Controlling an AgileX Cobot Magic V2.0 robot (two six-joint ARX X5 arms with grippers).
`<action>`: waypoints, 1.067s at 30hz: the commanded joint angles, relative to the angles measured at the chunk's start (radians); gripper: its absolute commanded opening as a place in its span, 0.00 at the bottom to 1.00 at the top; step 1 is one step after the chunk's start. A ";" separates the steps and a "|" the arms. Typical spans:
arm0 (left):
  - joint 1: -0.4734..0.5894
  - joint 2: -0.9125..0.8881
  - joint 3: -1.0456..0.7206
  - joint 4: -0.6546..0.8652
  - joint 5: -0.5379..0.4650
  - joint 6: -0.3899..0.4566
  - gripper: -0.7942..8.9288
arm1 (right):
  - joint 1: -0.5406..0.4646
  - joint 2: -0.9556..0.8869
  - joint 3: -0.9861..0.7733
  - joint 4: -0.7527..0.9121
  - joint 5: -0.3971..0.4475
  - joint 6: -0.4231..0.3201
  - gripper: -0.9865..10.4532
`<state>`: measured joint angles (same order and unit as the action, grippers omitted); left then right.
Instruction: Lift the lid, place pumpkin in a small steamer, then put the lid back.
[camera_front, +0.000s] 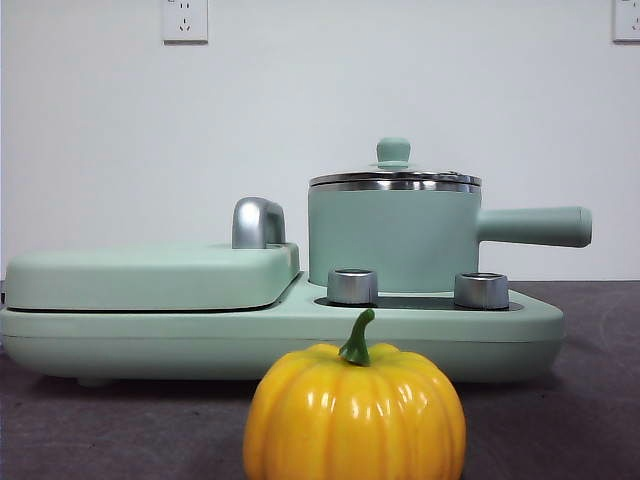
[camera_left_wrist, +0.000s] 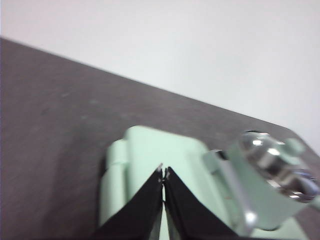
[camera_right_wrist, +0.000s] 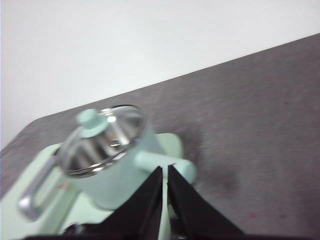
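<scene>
A: Starting w/ the lid (camera_front: 394, 178), I'd say. It sits square on the small steamer (camera_front: 392, 240), knob up, nothing lifted yet. Neither arm shows in the front view.

B: Which arm takes it?

A: My guess is the right gripper (camera_right_wrist: 165, 172). Its wrist cam looks down on the lid (camera_right_wrist: 102, 137) and the small steamer (camera_right_wrist: 120, 175) from above, pot handle pointing toward it. Jaws nearly touching at the tips, holding nothing. It'd need to open before dropping on the knob.

B: Left gripper?

A: Left gripper (camera_left_wrist: 163, 174) hangs short of the flat cover (camera_left_wrist: 160, 155), jaws pressed together, empty too. Small steamer (camera_left_wrist: 265, 195) is off to one side in its view, blurred.

B: Tips for the lift?

A: Pinch the knob stem, not the glass. Knob's small and smooth, so center it btwn the pads and pull straight up so the rim clears w/o dragging the pot.

B: Pumpkin?

A: Pumpkin (camera_front: 355, 415) is on the table (camera_front: 590, 400), in front of the appliance base (camera_front: 280, 335), well apart from the pot. Glossy and ribbed, prob slippery; looks about as wide as the pot, so tight fit.

B: Anything in the way?

A: Chrome handle (camera_front: 258, 222) on the flat cover (camera_front: 150, 275) stands just beside the pot, and two silver knobs (camera_front: 352, 286) sit in front of it. Keep the lid path clear of those; park it away from the pumpkin.
</scene>
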<state>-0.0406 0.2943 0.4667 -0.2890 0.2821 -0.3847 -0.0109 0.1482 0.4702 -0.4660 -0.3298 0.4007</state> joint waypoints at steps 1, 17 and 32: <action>-0.008 0.063 0.084 0.003 0.061 0.020 0.09 | 0.002 0.058 0.073 -0.024 -0.049 -0.018 0.10; -0.120 0.409 0.416 -0.256 0.306 0.228 0.09 | 0.002 0.335 0.402 -0.309 -0.303 -0.298 0.10; -0.222 0.453 0.429 -0.255 0.305 0.328 0.55 | 0.002 0.333 0.407 -0.319 -0.324 -0.303 0.47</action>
<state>-0.2581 0.7406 0.8795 -0.5560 0.5804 -0.0704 -0.0113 0.4786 0.8597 -0.7902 -0.6540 0.1066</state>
